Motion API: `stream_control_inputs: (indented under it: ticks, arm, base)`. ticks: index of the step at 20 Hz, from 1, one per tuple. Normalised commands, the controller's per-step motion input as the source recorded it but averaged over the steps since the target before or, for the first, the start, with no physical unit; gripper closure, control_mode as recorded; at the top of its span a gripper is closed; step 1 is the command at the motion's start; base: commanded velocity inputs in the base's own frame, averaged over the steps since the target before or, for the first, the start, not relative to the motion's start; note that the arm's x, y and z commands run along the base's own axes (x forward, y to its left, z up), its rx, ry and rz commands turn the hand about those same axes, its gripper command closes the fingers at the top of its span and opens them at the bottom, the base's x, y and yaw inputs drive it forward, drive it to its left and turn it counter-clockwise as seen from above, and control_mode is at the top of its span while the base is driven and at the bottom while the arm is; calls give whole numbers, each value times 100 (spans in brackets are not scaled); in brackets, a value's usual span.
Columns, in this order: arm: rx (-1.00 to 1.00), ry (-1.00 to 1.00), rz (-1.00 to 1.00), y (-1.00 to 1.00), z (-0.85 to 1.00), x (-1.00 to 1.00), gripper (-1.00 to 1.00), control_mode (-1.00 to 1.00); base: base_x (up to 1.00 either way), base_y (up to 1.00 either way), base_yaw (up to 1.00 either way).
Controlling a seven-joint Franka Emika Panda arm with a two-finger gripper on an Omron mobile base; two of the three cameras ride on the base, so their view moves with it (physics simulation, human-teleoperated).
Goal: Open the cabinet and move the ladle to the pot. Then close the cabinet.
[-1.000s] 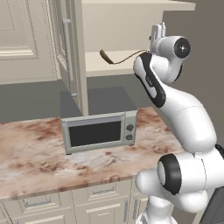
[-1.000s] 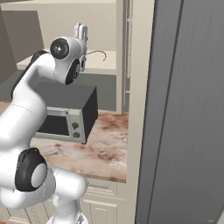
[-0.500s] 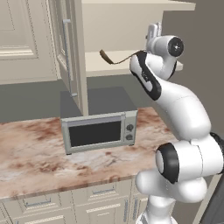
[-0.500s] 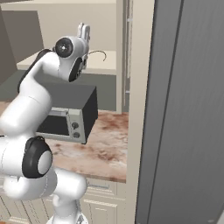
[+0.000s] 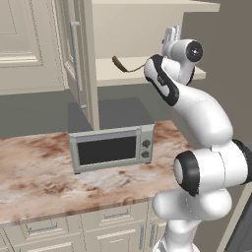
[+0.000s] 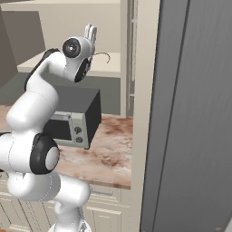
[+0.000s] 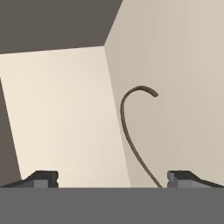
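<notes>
Pincer (image 7: 112, 178) spread wide, nothing between the tips, pointing into the cabinet (image 5: 147, 34) at shelf level. Door (image 5: 76, 59) is swung open, so the step in hand looks like the reach for the ladle (image 5: 129, 66). It lies on the lower shelf (image 5: 118, 74), dark bowl toward the door side, thin handle running toward the arm. In the hand view the ladle's handle (image 7: 131, 131) curves down between the two tips, closer to the right one, with the hooked end farther in. To do this well: shift sideways so the handle sits midway between the tips, then advance low along the shelf until the tips straddle it, and only then close. Handle is thin and curved, so I'd expect it to roll or skid if one tip touches first; a grip nearer the middle of the handle should keep the bowl from swinging on the lift. Watch the wrist against the shelf edge and the cabinet's side wall. Microwave (image 5: 112, 147) sits on the counter (image 5: 39, 172) right below, so lift clear before swinging out. Can't make out the pot from here.
</notes>
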Motion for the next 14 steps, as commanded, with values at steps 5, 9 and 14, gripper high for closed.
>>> stream_control_inputs:
  ticks: [5,9,14]
  arm:
    - [0,0,0,0,0,17,-100,-100]
    - [-2,-3,3,0,0,31,-100,-100]
    - [0,0,8,-4,0,33,-100,-100]
  base:
    - [0,0,0]
    - [0,0,0]
    - [0,0,0]
